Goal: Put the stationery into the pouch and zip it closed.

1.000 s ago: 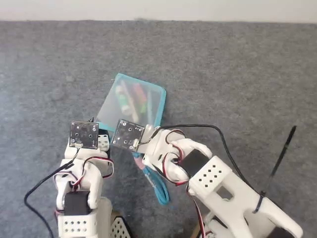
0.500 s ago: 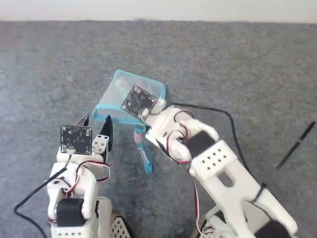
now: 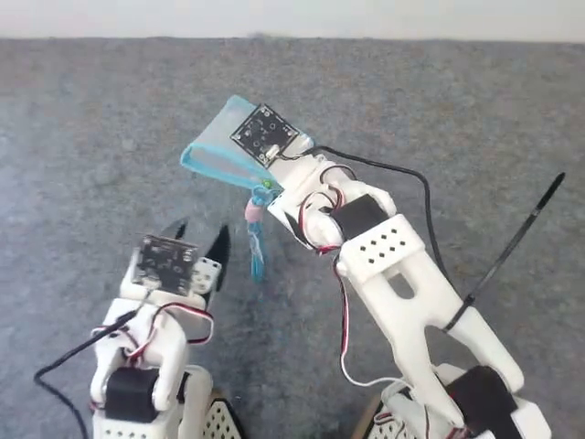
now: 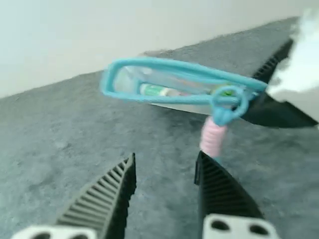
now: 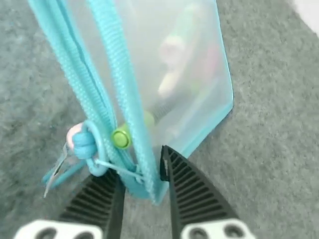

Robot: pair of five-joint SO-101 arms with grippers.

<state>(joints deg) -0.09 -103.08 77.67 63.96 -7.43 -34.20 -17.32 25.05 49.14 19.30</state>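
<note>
A translucent pouch (image 3: pixel 218 151) with teal edging hangs tilted above the carpet, and coloured stationery (image 5: pixel 174 64) shows through its wall. My right gripper (image 3: pixel 265 178) is shut on the pouch's (image 5: pixel 164 74) zip-end corner, its fingers (image 5: pixel 187 191) pinching the teal edge beside the green end of a piece of stationery. A teal strap with a pink bead (image 3: pixel 253 212) dangles below that corner. My left gripper (image 3: pixel 196 242) stands open lower down, nearer the table's front and apart from the pouch (image 4: pixel 179 87). Between its black fingers (image 4: pixel 217 184) there is nothing, and the bead (image 4: pixel 213 135) hangs just beyond them.
Grey carpet (image 3: pixel 457 110) covers the table up to a pale wall at the far edge. A black cable tie (image 3: pixel 512 242) sticks out from the right arm. A black cable (image 3: pixel 402 174) loops beside the right wrist.
The right gripper has lifted the pouch off the carpet and carried it toward the far side. The strap now hangs free. The left gripper has drawn back and stands open.
</note>
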